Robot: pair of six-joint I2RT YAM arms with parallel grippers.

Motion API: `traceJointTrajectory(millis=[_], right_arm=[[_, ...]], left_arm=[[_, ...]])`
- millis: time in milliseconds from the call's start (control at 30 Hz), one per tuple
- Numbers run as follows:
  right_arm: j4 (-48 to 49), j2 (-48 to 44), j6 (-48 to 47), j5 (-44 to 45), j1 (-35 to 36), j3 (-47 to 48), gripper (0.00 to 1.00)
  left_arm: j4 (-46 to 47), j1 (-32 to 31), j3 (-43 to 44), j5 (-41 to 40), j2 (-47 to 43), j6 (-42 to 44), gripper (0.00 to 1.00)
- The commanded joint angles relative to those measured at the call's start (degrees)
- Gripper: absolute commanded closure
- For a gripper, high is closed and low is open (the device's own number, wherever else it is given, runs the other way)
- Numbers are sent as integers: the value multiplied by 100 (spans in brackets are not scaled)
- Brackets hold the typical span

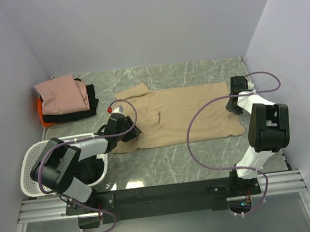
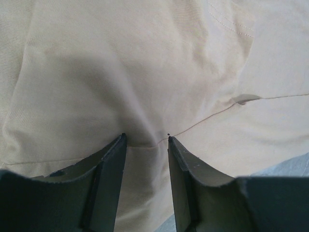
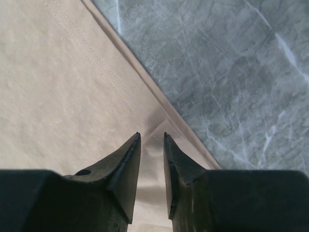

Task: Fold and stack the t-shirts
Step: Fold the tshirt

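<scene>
1. Bench point(image 1: 204, 166): grey marble top.
2. Tan t-shirt point(image 1: 182, 113): spread flat at bench centre.
3. Folded stack point(image 1: 64, 98), 10 o'clock: pink over black over orange.
4. Basket point(image 1: 29, 162): white, 8 o'clock.
5. Left hand point(image 2: 145, 137): part open over bunched tan cloth at the shirt's 9 o'clock edge.
6. Right hand point(image 3: 151, 135): narrow gap over the 3 o'clock hem; can't tell if gripping.
</scene>
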Motion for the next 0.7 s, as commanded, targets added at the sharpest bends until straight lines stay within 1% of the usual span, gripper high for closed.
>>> traceJointTrajectory(millis=[0,167,400,533,667], right_arm=[[-10,-229,-18,124,-91,32,64],[-19,-9,-9,18,-179,67,59],[25,114,-9,-105,-206,-12,58],[17,114,-27,-166,-206,-21,60],[17,176,-27,-210,-206,-29,66]], left_arm=[[-199,31,-90,43,-75,136,53],[-225,40,-108,26,-102,137,53],[-216,58,-108,26,-102,136,53],[-208,49,-108,34,-75,136,53],[-208,49,-108,35,-84,136,53]])
